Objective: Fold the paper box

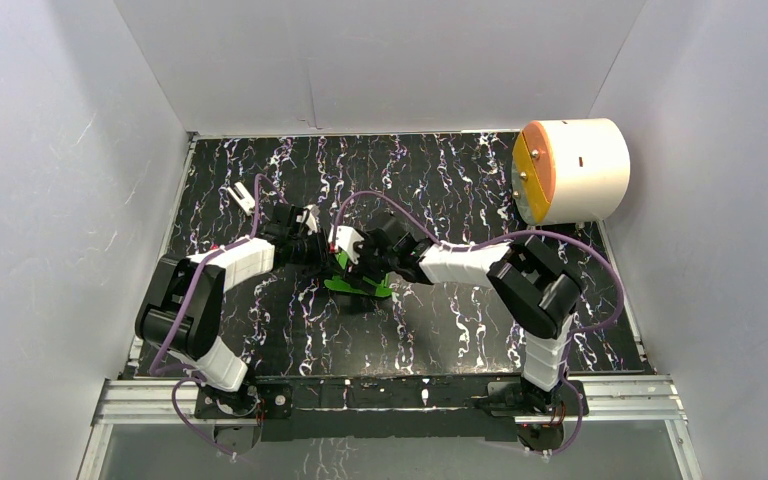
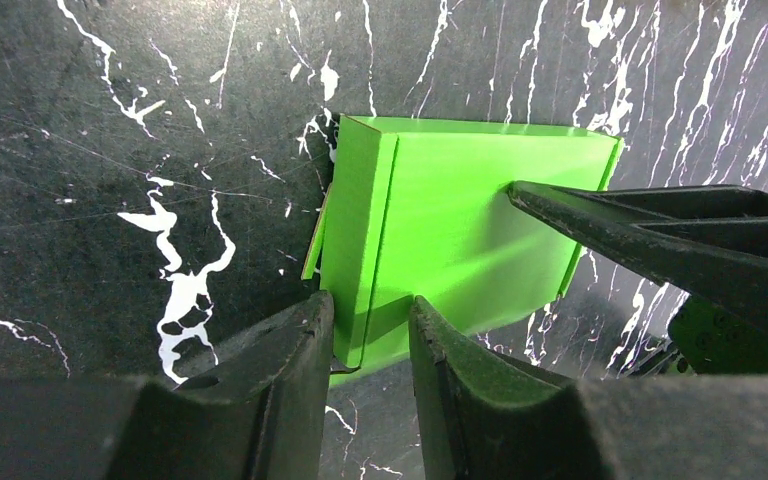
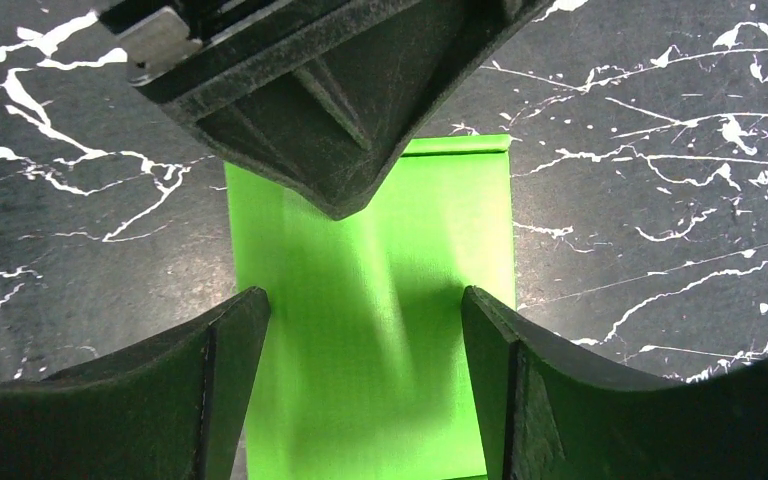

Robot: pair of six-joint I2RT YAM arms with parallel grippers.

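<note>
Heads up on your left claw point(image 2: 370, 303): it's set narrow, with just a slim gap between the fingers. The folded side strip of the paper box point(image 2: 480, 220) sits right in that gap. From the left wrist view you can't tell whether the fingers are actually pinching the card or just resting over it. The rest of the box spreads out ahead of that claw, bright green with a crease running along its side.

Your right claw point(image 3: 362, 295) is spread wide, with one finger on each side of the box point(image 3: 370, 330) and the green face filling the space between them. Neither finger seems to squeeze it. The tip of the left claw point(image 3: 340, 200) comes in from straight ahead of the right claw and points down over the far half of the box. In the left wrist view, one finger point(image 2: 610, 225) of the right claw reaches in over the box's face.

From above, both claws meet nose to nose mid-worktop point(image 1: 460, 320), and the box point(image 1: 360, 285) peeks out just beneath them. The white drum point(image 1: 570, 170) sits well away, off beyond your right arm.
</note>
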